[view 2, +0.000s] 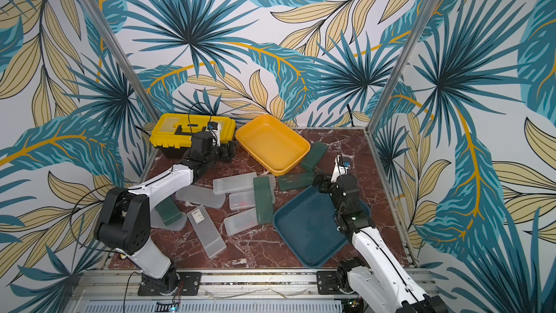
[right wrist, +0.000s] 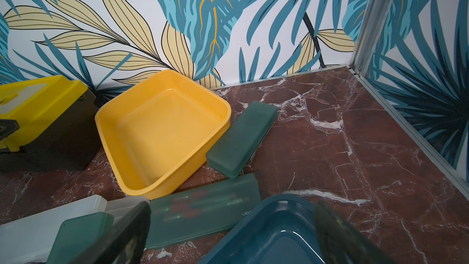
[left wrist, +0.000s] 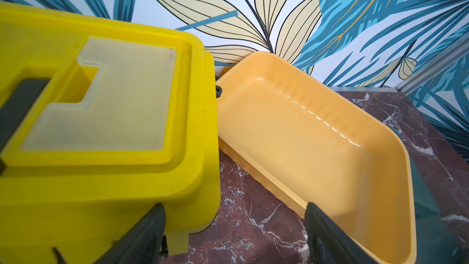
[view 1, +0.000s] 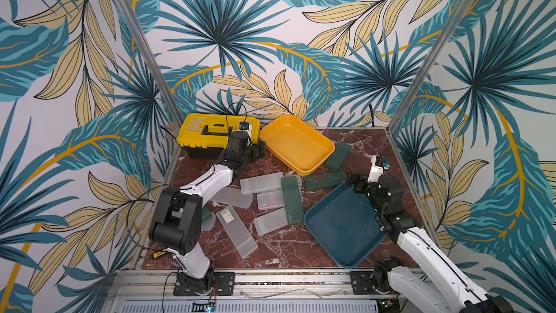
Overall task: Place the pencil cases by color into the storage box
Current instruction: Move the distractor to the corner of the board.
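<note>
Several pencil cases lie scattered mid-table. Dark green ones (view 1: 338, 156) (view 1: 325, 180) (view 1: 291, 200) are toward the right. Frosted white ones (view 1: 261, 183) (view 1: 270, 221) are in the middle, one with a barcode sticker (view 1: 237, 234). Another green case (view 2: 168, 210) is half hidden under my left arm. An orange storage box (view 1: 296, 146) stands empty at the back, and a dark blue one (view 1: 343, 230) stands empty at the front right. My left gripper (left wrist: 234, 224) is open and empty between the toolbox and the orange box. My right gripper (right wrist: 231, 229) is open over the blue box's far corner, near a green case (right wrist: 203, 212).
A closed yellow toolbox (view 1: 210, 133) stands at the back left, touching the orange box. Metal frame posts and patterned walls enclose the marble table (view 1: 376, 143) on three sides. My left arm's elbow (view 1: 177, 218) hangs over the front-left cases.
</note>
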